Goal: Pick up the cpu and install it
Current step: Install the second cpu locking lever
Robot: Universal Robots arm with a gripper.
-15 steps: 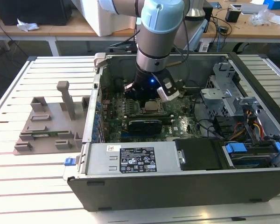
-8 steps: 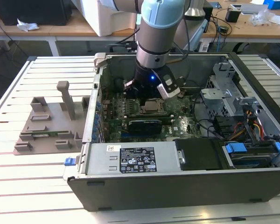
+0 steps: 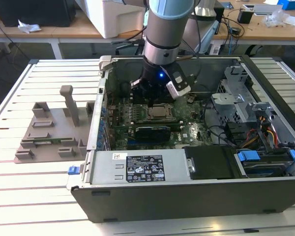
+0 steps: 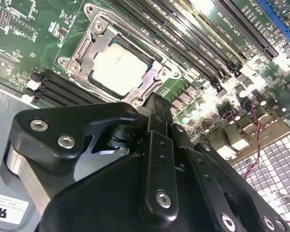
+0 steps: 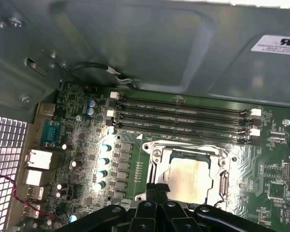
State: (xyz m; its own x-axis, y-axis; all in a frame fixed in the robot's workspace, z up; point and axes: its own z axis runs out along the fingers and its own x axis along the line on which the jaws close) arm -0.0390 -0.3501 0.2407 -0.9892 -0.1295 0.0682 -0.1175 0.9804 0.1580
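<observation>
I am hovering my gripper (image 5: 157, 191), fingers pressed together and empty, over the cpu (image 5: 189, 180) sitting in its socket (image 4: 94, 46). Memory slots (image 5: 183, 116) are flanking it inside the open case (image 3: 187, 194); the grey fixture (image 3: 51, 130) is lying at the exterior view's left.

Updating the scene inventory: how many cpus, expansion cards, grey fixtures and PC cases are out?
cpu: 1
black expansion card: 1
grey fixture: 1
PC case: 1
Total: 4
</observation>
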